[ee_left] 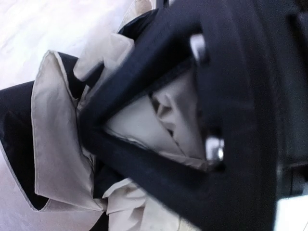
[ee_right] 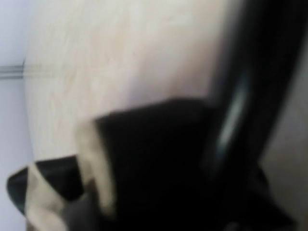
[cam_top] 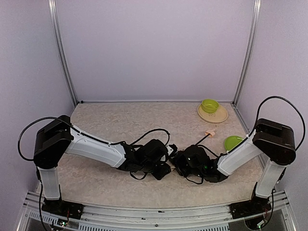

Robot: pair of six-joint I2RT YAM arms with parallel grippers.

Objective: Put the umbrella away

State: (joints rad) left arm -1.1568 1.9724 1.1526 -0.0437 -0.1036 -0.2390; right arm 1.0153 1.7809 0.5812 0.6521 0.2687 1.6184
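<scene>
One camera looks down from high behind me across the table [cam_top: 120,115], both wrist cameras pressed close against the same umbrella [ee_left: 57,144].

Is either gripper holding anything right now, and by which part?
The left gripper is clamped on the umbrella, by its bunched cream fabric. Whether the right gripper holds anything cannot be told; its view is blurred.

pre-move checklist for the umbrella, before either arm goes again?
1. Left gripper on umbrella fabric: ok, clamped on cream folds.
2. Right gripper grip: cannot tell, wrist view blurred.
3. Folds tidy: not ok, bunched loosely.
4. Handle free: ok, lying clear of both grippers.
5. Green plate clearance: not ok, close beside right arm.
</scene>
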